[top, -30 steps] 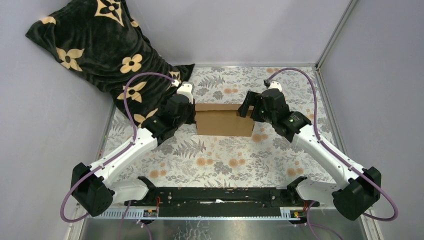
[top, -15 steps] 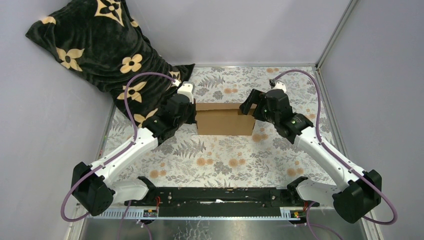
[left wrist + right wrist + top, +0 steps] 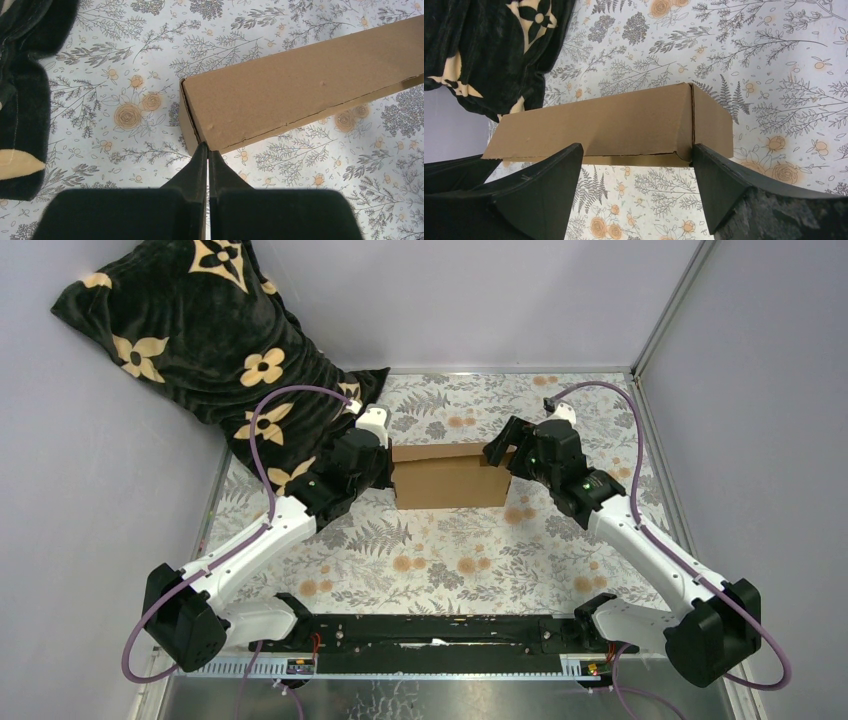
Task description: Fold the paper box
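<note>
The paper box (image 3: 447,477) lies not yet fully folded — the left gripper (image 3: 207,147), shut tight on nothing, is at its left end, the right gripper (image 3: 638,146) wide open by its right end.

near: floral table (image 3: 430,560) open | far-left: black blanket (image 3: 200,330) blocks | centre: paper box (image 3: 447,480)

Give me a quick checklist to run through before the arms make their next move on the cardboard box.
1. Paper box closed up, no flaps standing open: not ok, lid still slightly ajar.
2. Lid seam fully seated along the front edge: not ok.
3. Left gripper shut, tips at the box's left end corner: ok; actual contact cannot tell.
4. Right gripper open and lined up around the box's right end: ok.
5. Right grip on the box secured: not ok, jaws open.
6. Dark floral blanket apart from the box: ok.
</note>
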{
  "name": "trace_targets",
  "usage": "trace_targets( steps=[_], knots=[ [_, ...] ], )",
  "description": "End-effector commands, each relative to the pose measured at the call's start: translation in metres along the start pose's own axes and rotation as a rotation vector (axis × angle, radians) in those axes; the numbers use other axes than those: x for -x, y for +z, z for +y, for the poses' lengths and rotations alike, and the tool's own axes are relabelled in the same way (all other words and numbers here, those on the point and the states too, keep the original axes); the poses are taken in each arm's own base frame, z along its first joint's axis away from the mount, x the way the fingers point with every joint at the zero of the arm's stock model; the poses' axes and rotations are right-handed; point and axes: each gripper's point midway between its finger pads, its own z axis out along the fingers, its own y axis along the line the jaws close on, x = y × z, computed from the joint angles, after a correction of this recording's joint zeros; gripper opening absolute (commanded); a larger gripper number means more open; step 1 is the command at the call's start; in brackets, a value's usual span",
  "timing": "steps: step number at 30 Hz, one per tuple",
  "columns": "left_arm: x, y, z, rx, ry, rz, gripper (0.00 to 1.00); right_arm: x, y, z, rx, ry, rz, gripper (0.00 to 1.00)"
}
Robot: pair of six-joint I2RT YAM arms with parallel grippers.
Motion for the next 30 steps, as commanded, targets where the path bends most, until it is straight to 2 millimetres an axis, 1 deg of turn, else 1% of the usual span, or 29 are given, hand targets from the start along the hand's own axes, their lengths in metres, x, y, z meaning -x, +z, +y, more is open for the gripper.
trace_targets(
  steps=[1,3,7,10,15,20,24,27,30],
  knots=[
    [-0.031,0.003,-0.024,-0.108,-0.013,0.107,0.02,-0.05,0.006,-0.007,0.01,0.014,0.176,0.86],
    [-0.032,0.004,-0.024,-0.107,-0.012,0.114,0.04,-0.054,0.007,-0.011,0.002,0.011,0.184,0.84],
    [-0.033,0.005,-0.026,-0.114,-0.015,0.118,0.09,-0.062,0.01,-0.018,-0.015,0.002,0.203,0.74],
    [-0.033,0.004,-0.027,-0.124,-0.016,0.116,0.16,-0.068,0.011,-0.023,-0.026,-0.006,0.217,0.71],
    [-0.029,0.001,-0.035,-0.166,-0.015,0.114,0.34,-0.078,0.012,-0.032,-0.046,-0.026,0.243,0.66],
    [-0.029,-0.003,-0.046,-0.23,-0.018,0.116,0.45,-0.087,0.014,-0.04,-0.063,-0.039,0.265,0.62],
    [-0.029,-0.004,-0.051,-0.262,-0.017,0.119,0.48,-0.094,0.015,-0.046,-0.074,-0.046,0.278,0.61],
    [-0.028,-0.005,-0.056,-0.292,-0.017,0.121,0.51,-0.104,0.015,-0.047,-0.061,-0.047,0.313,0.62],
    [-0.028,-0.006,-0.06,-0.313,-0.019,0.124,0.52,-0.113,0.016,-0.054,-0.072,-0.051,0.335,0.62]
  ],
)
